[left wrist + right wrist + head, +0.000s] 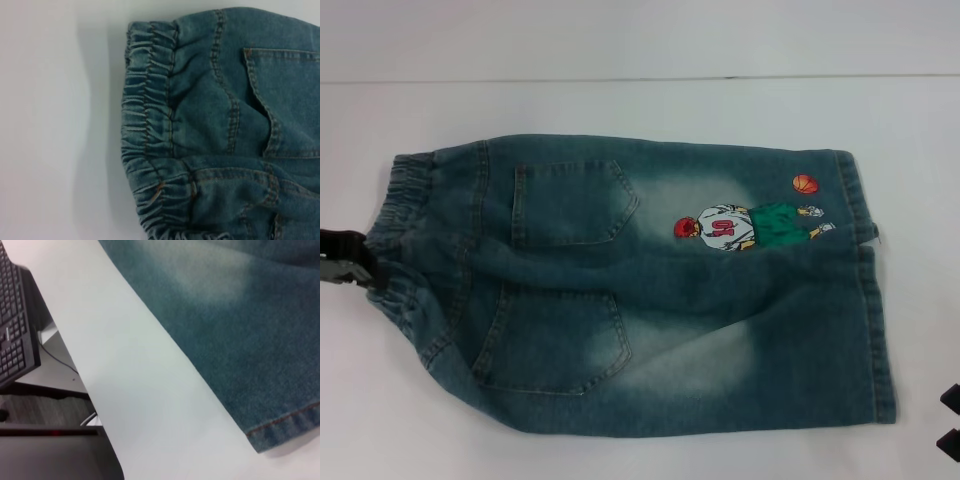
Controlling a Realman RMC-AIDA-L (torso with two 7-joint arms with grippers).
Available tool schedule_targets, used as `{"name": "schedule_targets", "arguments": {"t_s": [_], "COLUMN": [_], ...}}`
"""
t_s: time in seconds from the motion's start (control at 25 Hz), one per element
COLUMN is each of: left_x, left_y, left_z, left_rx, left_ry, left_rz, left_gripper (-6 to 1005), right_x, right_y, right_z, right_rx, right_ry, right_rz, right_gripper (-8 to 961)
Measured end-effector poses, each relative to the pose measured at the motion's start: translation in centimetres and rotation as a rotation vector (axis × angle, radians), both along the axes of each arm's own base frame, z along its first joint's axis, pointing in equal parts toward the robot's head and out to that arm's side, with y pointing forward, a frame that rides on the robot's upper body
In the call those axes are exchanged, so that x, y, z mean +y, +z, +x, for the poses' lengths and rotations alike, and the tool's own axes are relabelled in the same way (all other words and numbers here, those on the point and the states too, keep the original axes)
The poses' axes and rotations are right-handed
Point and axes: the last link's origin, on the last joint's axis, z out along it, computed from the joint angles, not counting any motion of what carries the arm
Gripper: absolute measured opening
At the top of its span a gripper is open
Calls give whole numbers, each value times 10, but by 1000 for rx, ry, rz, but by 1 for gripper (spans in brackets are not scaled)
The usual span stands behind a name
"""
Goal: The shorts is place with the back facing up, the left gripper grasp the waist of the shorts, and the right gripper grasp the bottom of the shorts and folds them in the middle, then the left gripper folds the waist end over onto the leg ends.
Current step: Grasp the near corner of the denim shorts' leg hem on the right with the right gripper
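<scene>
Now we see the shorts (650, 290) spread flat on the white table (620, 100), back side up, both patch pockets and the embroidered basketball player (740, 228) showing. Our left gripper (348, 262) sits at the waist of the shorts (400, 235), right against the ruffled band; whether its fingers have closed on the cloth we cannot tell. Our right gripper (950, 420) hangs just off the near corner of the bottom of the shorts (875, 300), apart from the hem, its two tips standing spread
</scene>
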Motion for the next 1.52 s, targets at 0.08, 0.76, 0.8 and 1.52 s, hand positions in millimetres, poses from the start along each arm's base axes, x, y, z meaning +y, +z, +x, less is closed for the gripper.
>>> {"name": "schedule_targets", "arguments": {"t_s": [0.08,0.76,0.8,1.52], "left_x": [1,4,4,4], "left_y": [0,-2,-2,-4], "left_z": [1,4,4,6], "left_rx": [-1,-1,-1,-6], "left_ry": [-2,-14,-14,-19], "left_rz": [0,0,0,-5], "left_gripper": [39,53,53,68], "right_x": [1,10,10,13], "right_y": [-6,-30,-31,-43], "right_z": [0,-1,-1,0], "right_rx": [-11,-38,-38,-60], "right_ry": [5,24,23,42], "right_rz": [-20,-42,-44,-48], "right_gripper": [807,806,806,756]}}
